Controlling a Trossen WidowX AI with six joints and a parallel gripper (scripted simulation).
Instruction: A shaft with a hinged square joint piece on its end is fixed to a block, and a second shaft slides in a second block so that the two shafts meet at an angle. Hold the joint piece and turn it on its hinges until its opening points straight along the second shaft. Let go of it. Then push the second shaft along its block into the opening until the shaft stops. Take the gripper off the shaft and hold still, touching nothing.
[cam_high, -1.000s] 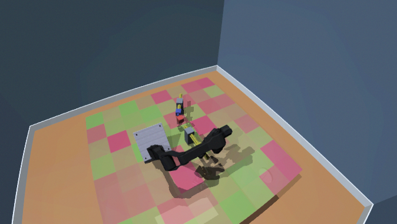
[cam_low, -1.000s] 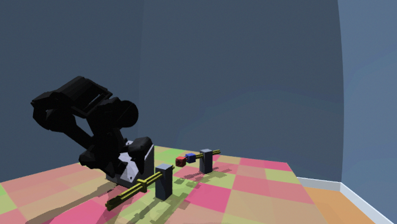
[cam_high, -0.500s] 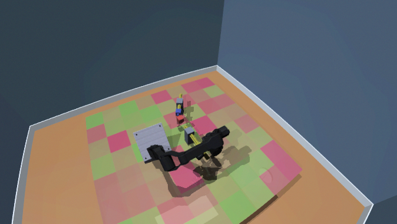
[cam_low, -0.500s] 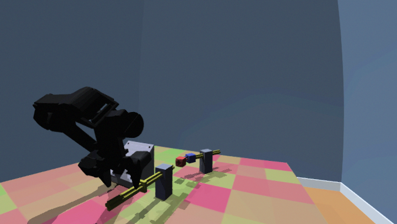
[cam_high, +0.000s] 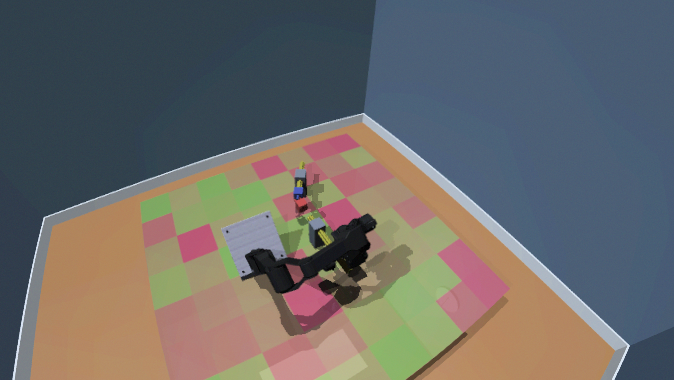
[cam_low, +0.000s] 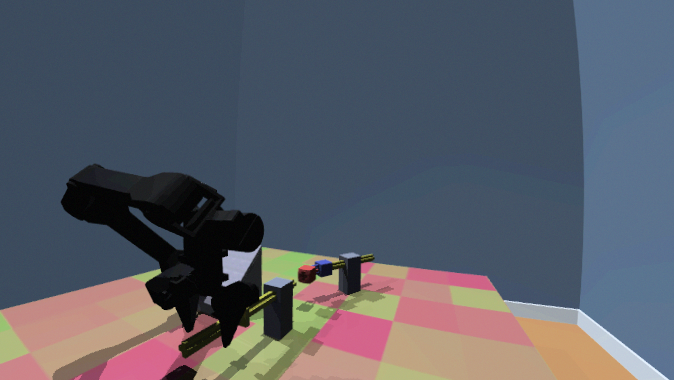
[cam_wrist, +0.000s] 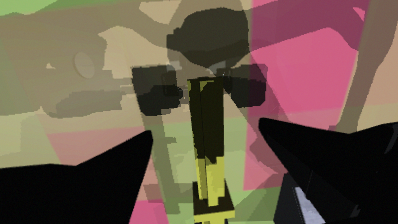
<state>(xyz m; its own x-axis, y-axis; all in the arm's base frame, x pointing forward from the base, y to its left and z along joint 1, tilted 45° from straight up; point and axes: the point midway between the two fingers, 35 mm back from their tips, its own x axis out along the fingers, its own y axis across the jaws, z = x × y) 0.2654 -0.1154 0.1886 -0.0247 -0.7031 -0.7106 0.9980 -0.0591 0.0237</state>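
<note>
The first block (cam_high: 300, 176) (cam_low: 350, 275) holds the first shaft (cam_high: 302, 165) (cam_low: 368, 258). On its end sit a blue hinge part (cam_high: 298, 192) (cam_low: 323, 268) and the red joint piece (cam_high: 301, 204) (cam_low: 306, 274), which faces roughly toward the second shaft; exact alignment cannot be told. The yellow second shaft (cam_high: 325, 237) (cam_low: 200, 340) (cam_wrist: 216, 175) runs through the second block (cam_high: 316, 236) (cam_low: 278, 310), its tip short of the red piece. My gripper (cam_low: 207, 337) (cam_wrist: 206, 129) is open and empty, one finger on each side of the shaft's rear part, behind its collar (cam_low: 245, 318) (cam_wrist: 215, 214).
The grey sloped base plate (cam_high: 252, 237) (cam_low: 241, 267) stands beside the second block, with the arm rising from it. A pink and green checkered mat (cam_high: 440, 272) (cam_low: 450, 345) lies under everything. Walls stand behind.
</note>
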